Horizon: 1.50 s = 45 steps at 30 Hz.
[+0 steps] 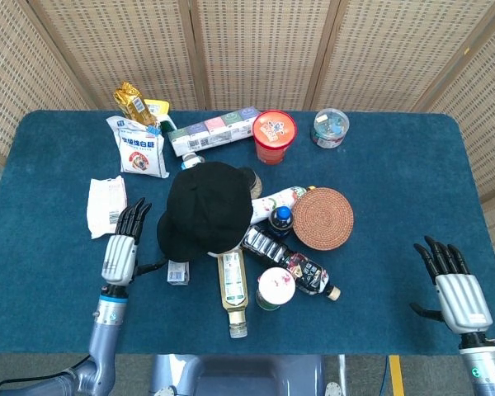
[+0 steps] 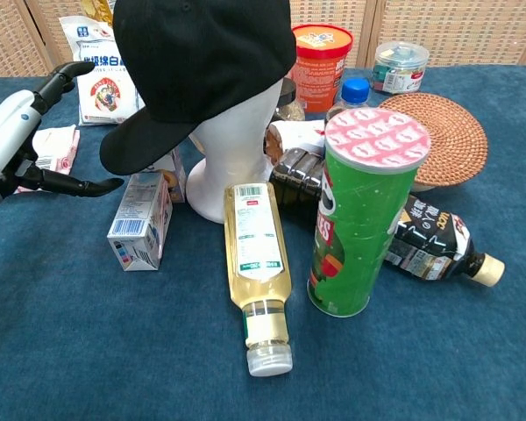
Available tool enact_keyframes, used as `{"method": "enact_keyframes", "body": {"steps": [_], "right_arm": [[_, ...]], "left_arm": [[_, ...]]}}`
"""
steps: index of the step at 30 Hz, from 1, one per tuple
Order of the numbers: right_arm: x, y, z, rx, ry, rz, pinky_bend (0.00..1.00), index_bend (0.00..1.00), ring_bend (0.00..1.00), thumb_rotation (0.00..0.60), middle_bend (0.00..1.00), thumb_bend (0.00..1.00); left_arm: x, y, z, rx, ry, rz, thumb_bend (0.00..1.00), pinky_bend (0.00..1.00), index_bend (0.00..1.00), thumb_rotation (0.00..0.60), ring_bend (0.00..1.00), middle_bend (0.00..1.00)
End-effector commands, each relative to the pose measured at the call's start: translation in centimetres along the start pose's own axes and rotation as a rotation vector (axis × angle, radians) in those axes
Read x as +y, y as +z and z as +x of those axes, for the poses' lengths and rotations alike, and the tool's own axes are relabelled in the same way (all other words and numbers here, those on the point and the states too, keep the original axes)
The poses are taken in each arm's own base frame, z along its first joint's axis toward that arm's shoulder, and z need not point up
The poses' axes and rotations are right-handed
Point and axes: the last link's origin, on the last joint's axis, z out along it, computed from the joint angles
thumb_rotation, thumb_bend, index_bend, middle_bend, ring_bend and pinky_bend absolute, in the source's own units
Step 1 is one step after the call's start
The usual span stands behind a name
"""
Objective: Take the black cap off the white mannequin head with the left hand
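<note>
Overhead, both spread, empty: right hand (image 1: 455, 290), left hand (image 1: 120, 247) beside black cap (image 1: 205, 208).

Both views are bright and evenly lit, apparently from overhead, since shadows stay short and soft. In the head view the black cap (image 1: 205, 208) throws only a faint dark fringe on the blue bench (image 1: 388, 181) toward 7 o'clock. In the chest view the cap (image 2: 197, 66) reads as a near-featureless black mass with little texture. The green can (image 2: 359, 219) shows a mild sheen down its side, and the pale bottle (image 2: 258, 267) a small highlight. Focus is sharp throughout, with no obvious motion blur or edge distortion.
</note>
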Motion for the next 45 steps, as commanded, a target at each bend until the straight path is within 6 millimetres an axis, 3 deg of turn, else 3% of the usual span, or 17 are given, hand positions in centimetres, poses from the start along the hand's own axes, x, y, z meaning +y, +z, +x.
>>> {"method": "enact_keyframes", "body": {"steps": [1, 11, 19, 24, 29, 34, 37, 45], "right_arm": [[0.0, 0.0, 0.0, 0.002, 0.001, 0.000, 0.01, 0.06, 0.00, 0.600, 0.00, 0.00], [0.1, 0.1, 0.1, 0.000, 0.005, 0.001, 0.01, 0.06, 0.00, 0.600, 0.00, 0.00], [0.2, 0.1, 0.2, -0.002, 0.011, 0.006, 0.01, 0.06, 0.00, 0.600, 0.00, 0.00], [0.1, 0.0, 0.2, -0.002, 0.013, 0.012, 0.01, 0.07, 0.00, 0.600, 0.00, 0.00], [0.1, 0.0, 0.3, -0.006, 0.019, 0.017, 0.01, 0.07, 0.00, 0.600, 0.00, 0.00], [0.0, -0.1, 0.3, -0.008, 0.022, 0.022, 0.01, 0.08, 0.00, 0.600, 0.00, 0.00], [0.0, -0.1, 0.3, -0.011, 0.024, 0.024, 0.01, 0.08, 0.00, 0.600, 0.00, 0.00], [-0.1, -0.2, 0.3, -0.010, 0.029, 0.031, 0.01, 0.08, 0.00, 0.600, 0.00, 0.00]], "left_arm": [[0.3, 0.4, -0.6, -0.001, -0.009, -0.004, 0.01, 0.00, 0.00, 0.600, 0.00, 0.00], [0.9, 1.0, -2.2, 0.026, -0.063, -0.016, 0.05, 0.00, 0.00, 0.600, 0.00, 0.00], [1.3, 1.0, -2.4, 0.063, -0.099, -0.037, 0.23, 0.00, 0.00, 0.600, 0.00, 0.00], [1.5, 1.1, -2.6, 0.080, -0.104, -0.048, 0.29, 0.03, 0.02, 0.600, 0.00, 0.00], [1.4, 1.1, -2.6, 0.096, -0.120, -0.041, 0.34, 0.15, 0.14, 0.600, 0.01, 0.05], [1.3, 1.1, -2.2, 0.142, -0.151, -0.024, 0.35, 0.38, 0.41, 0.600, 0.20, 0.28], [1.2, 1.1, -2.0, 0.160, -0.155, -0.029, 0.36, 0.47, 0.50, 0.600, 0.29, 0.37], [1.3, 1.5, -1.4, 0.206, -0.140, -0.066, 0.36, 0.53, 0.65, 0.600, 0.39, 0.49]]}}
